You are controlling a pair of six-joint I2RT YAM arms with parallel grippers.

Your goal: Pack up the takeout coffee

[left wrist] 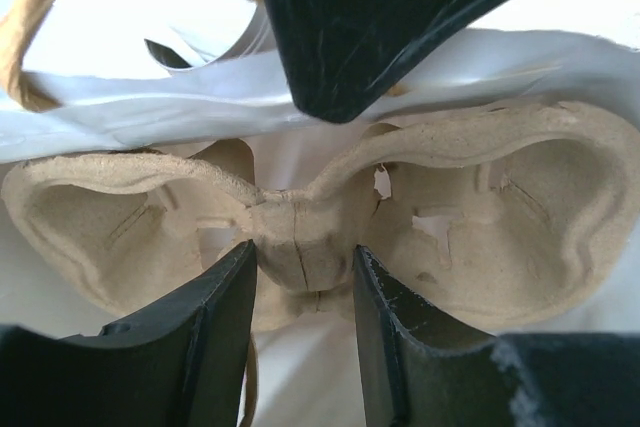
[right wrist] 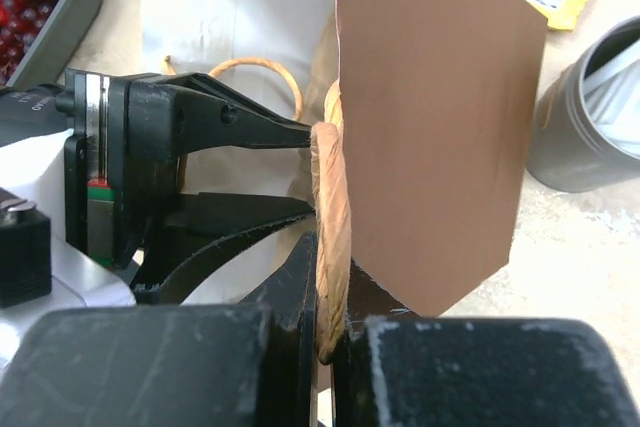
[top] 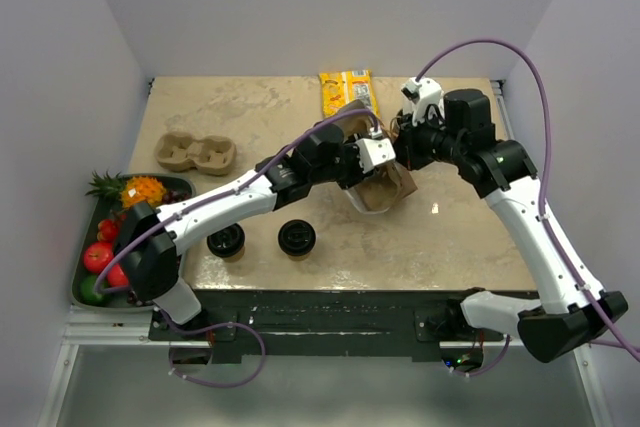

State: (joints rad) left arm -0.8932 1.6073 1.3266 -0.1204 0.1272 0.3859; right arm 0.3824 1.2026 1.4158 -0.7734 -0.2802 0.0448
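Left fingers (left wrist: 305, 257) pinch the middle of a cardboard carrier (left wrist: 480, 207) inside the paper bag (right wrist: 430, 127); right fingers (right wrist: 330, 287) clamp its handle (right wrist: 330, 177). Two lidded cups (top: 226, 240) stand by the desk's (top: 450, 237) near edge.

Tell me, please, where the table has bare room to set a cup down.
Bare table lies in front of the paper bag, between the lidded cups and the right arm. Another patch lies at the far edge, between the cardboard carrier and the snack packet. Crowded: the centre, where left hand and right hand meet at the bag.
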